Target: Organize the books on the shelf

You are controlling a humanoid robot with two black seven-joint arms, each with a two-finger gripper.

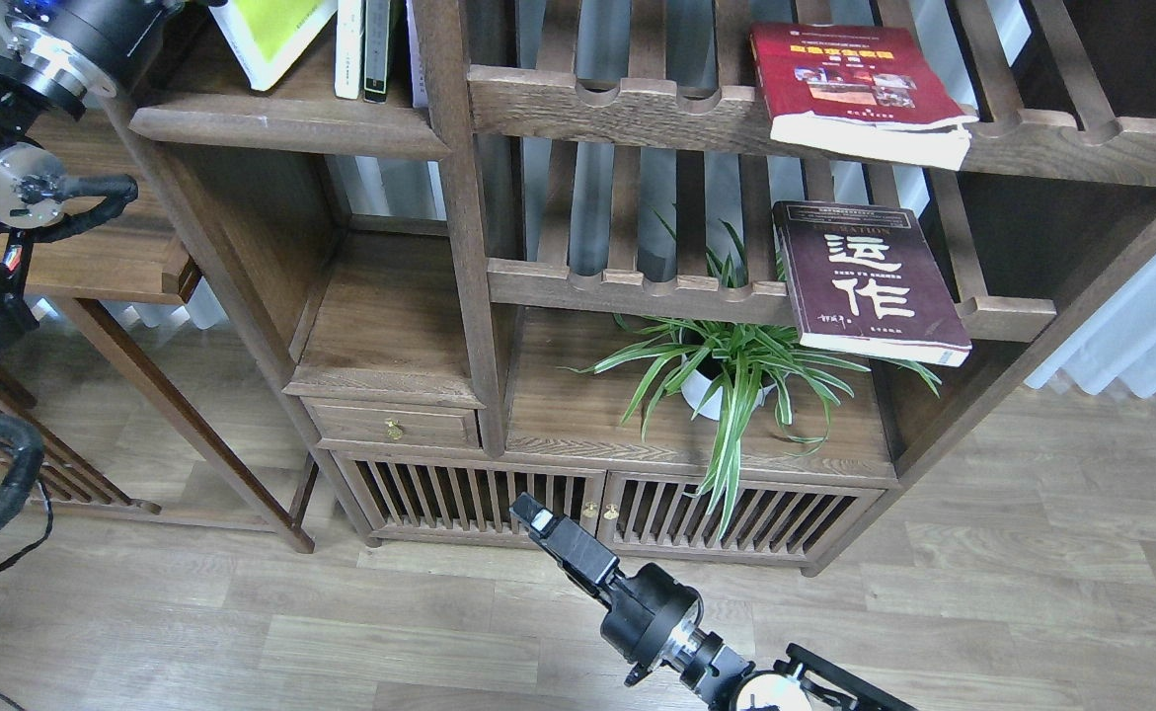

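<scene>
Right fingers (535, 515), state indeterminate, hang well below the maroon book (869, 281); left fingers unseen; recommend a rising approach, gripping its overhanging edge.

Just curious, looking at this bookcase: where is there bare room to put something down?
Free: the wooden ledge above the small drawer, and the top shelf left of the upright books. Crowded: the board around the spider plant.

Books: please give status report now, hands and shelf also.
Right hand low before the cabinet, holding nothing; left hand partly in view at top left. Yellow-green book leaning on the shelf. Red book and maroon book lying on slatted racks. Plant below the maroon book.
</scene>
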